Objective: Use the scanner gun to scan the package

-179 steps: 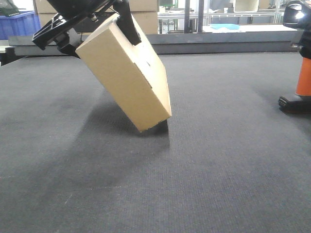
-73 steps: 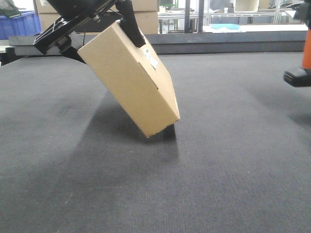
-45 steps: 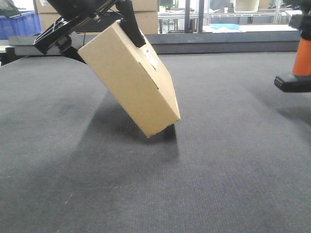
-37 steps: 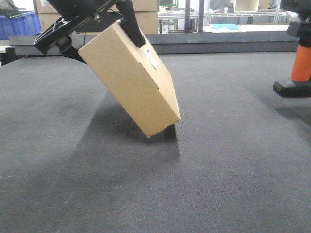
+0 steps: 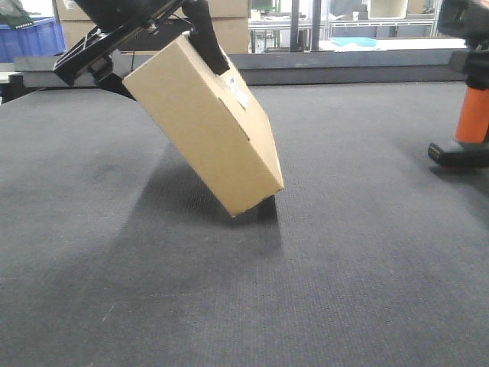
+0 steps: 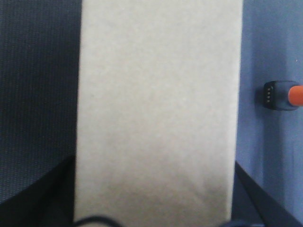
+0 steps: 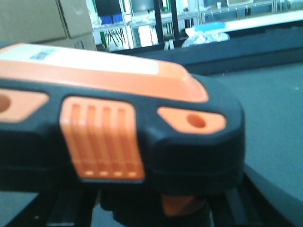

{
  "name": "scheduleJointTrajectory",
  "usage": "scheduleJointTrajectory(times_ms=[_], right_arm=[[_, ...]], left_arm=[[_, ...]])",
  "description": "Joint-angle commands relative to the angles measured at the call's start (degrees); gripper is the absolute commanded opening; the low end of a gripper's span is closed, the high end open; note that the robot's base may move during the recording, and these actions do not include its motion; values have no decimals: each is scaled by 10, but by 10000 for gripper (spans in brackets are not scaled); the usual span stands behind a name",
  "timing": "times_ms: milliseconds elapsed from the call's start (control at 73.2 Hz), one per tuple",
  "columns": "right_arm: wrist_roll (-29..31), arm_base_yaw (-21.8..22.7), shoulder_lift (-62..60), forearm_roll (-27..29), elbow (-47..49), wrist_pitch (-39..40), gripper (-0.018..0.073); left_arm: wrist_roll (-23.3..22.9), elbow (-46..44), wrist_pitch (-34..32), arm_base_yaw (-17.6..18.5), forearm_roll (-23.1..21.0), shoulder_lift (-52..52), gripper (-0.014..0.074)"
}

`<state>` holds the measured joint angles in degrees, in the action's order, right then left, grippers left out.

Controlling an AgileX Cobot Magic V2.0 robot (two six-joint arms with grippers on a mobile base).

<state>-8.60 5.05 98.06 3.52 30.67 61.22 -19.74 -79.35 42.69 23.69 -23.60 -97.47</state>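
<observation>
The package (image 5: 202, 126), a flat tan box, hangs tilted with its lower corner at the table and a small white label (image 5: 238, 93) on its upper face. My left gripper (image 5: 153, 52) is shut on its upper end. In the left wrist view the package (image 6: 156, 104) fills the middle between my dark fingers (image 6: 59, 191). The scanner gun (image 5: 474, 122), with an orange handle and black foot, is at the far right, upright and held by my right gripper (image 5: 466, 27). Its black and orange head (image 7: 142, 118) fills the right wrist view. The scanner foot also shows in the left wrist view (image 6: 279, 94).
The dark grey table mat (image 5: 321, 267) spreads in front. A raised grey ledge (image 5: 344, 69) runs along the back. Stacked cardboard boxes (image 5: 229, 23) and a blue crate (image 5: 30, 38) stand behind it at the left.
The scanner gun was lifted off the table, then came down and a little to the left. The package turned slightly at first, showing its label, and has stayed still since.
</observation>
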Motion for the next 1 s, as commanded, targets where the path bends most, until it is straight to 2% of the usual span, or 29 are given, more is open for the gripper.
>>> scheduleJointTrajectory(times_ms=[0, 27, 82, 191, 437, 697, 983], right_arm=[[-1, -1, -4, 3, 9, 5, 36], [-1, -1, -4, 3, 11, 2, 125], [-1, -1, -4, 3, 13, 1, 239], [-1, -1, -4, 3, 13, 8, 339], [-1, -1, -4, 0, 13, -8, 411], [-1, -1, -5, -3, 11, -49, 542], [-1, -1, -6, -52, 11, -89, 559]], left_arm=[[-3, -1, -5, 4, -8, 3, -111], [-3, -1, -5, 4, -8, 3, -111], [-3, -1, -5, 4, -8, 3, -111], [-3, -1, -4, 4, -8, 3, -111], [-3, -1, -4, 4, -8, 3, -111], [-3, -1, -4, 4, -8, 3, -111], [-3, -1, -4, 4, -6, 3, -111]])
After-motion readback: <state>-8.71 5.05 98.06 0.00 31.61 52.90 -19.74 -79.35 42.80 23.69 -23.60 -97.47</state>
